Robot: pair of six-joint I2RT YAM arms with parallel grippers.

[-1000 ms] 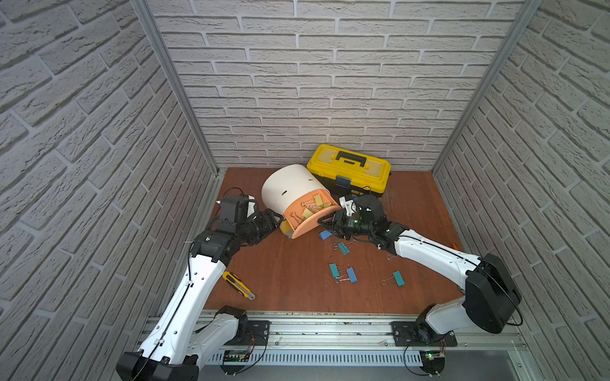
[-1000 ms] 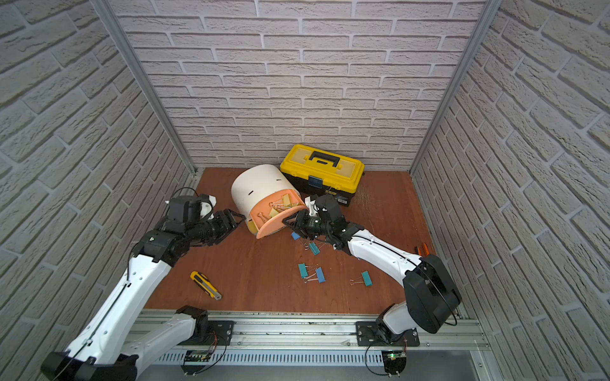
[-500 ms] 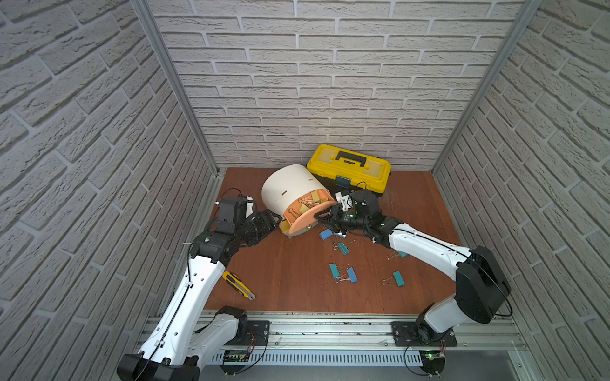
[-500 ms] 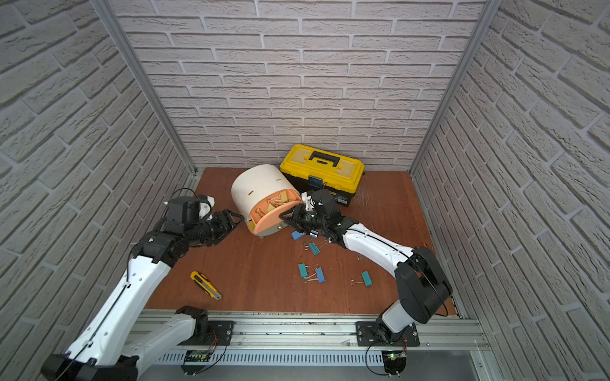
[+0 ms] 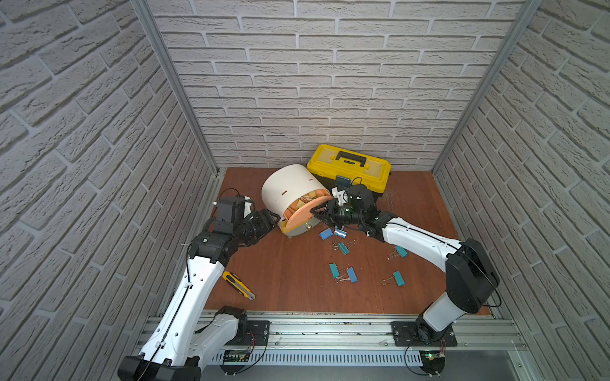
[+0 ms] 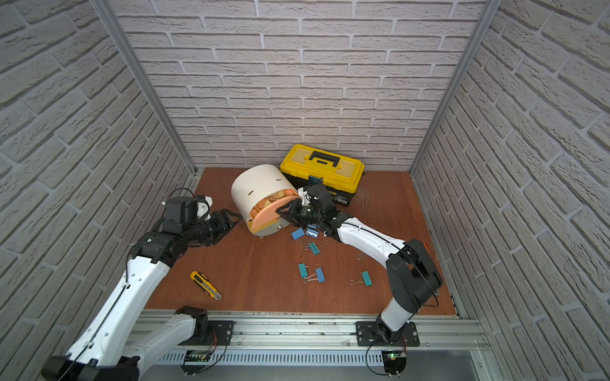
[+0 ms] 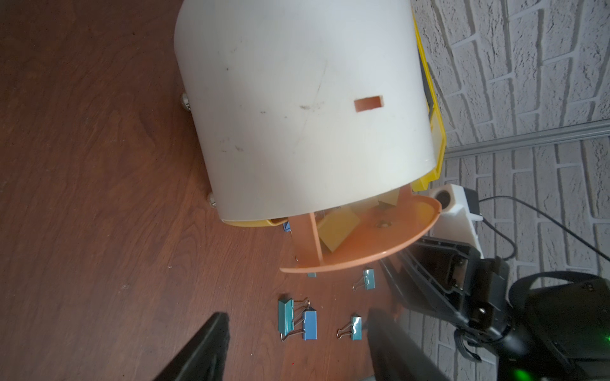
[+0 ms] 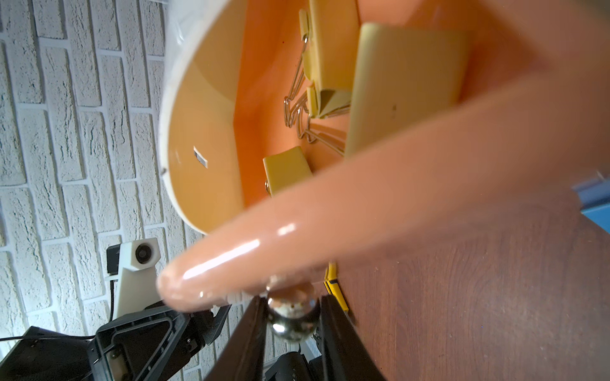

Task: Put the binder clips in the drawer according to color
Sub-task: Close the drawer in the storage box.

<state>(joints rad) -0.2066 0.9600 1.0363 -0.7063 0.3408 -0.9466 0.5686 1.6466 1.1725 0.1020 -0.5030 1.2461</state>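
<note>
The right gripper (image 8: 293, 301) pinches the small metal knob (image 8: 292, 321) of the peach drawer (image 5: 302, 212), near the middle of a top view. Yellow clips (image 8: 406, 82) lie inside. Move the knob straight, not sideways, so the white cabinet (image 5: 290, 188) does not slide. The left gripper (image 5: 270, 217) waits beside it, fingers apart, empty. Blue and teal clips (image 5: 325, 234) lie just under the right arm, and the toolbox (image 5: 350, 168) sits close above. The open floor (image 5: 290, 280) is lower down.

Left arm (image 5: 194, 283) reaches in raised from the table's front-left corner along the left edge. Left gripper (image 5: 270, 218) slanting down, jaws apart, empty. Right arm (image 5: 419, 239) elbows in from front-right. Right gripper (image 5: 317, 211) clamped on knob (image 8: 292, 316).
</note>
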